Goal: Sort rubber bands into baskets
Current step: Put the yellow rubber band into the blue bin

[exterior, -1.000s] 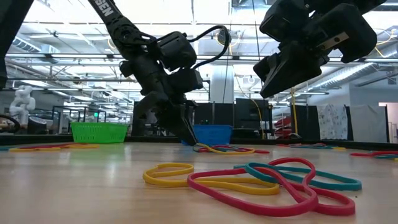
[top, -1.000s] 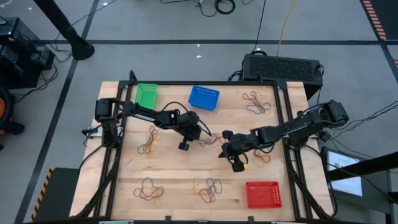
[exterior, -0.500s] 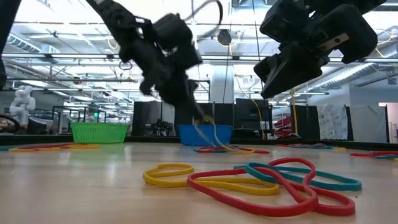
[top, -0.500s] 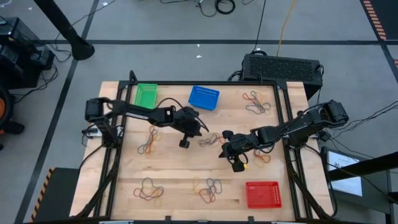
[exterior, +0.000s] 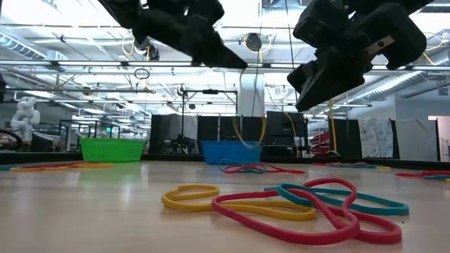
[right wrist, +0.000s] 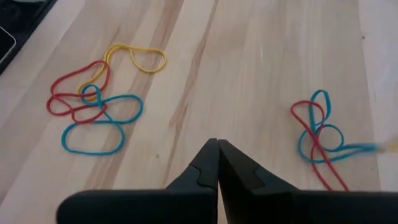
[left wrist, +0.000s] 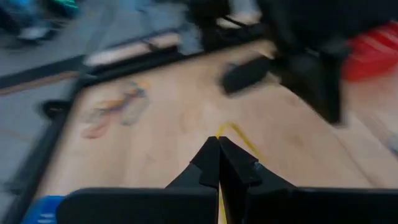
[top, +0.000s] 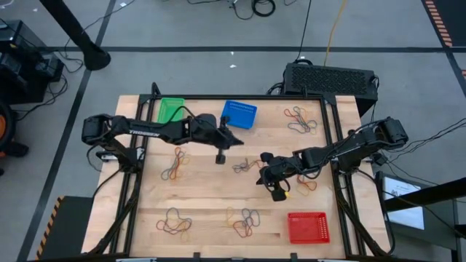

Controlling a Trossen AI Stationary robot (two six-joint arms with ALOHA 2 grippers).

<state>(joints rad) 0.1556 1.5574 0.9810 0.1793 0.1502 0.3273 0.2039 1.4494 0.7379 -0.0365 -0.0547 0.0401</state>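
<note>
3 baskets (top: 239, 114) and scattered rubber bands (top: 246, 165) sit on the table (top: 211, 196).

One camera hangs above and looks straight down on the whole table (top: 218, 196) and the floor around it. A second sits at table-top height, facing level across the wood into the room behind, very near some rubber bands (exterior: 281, 204). Each wrist camera looks forward along its own arm, close over the wood; all four share it.
</note>
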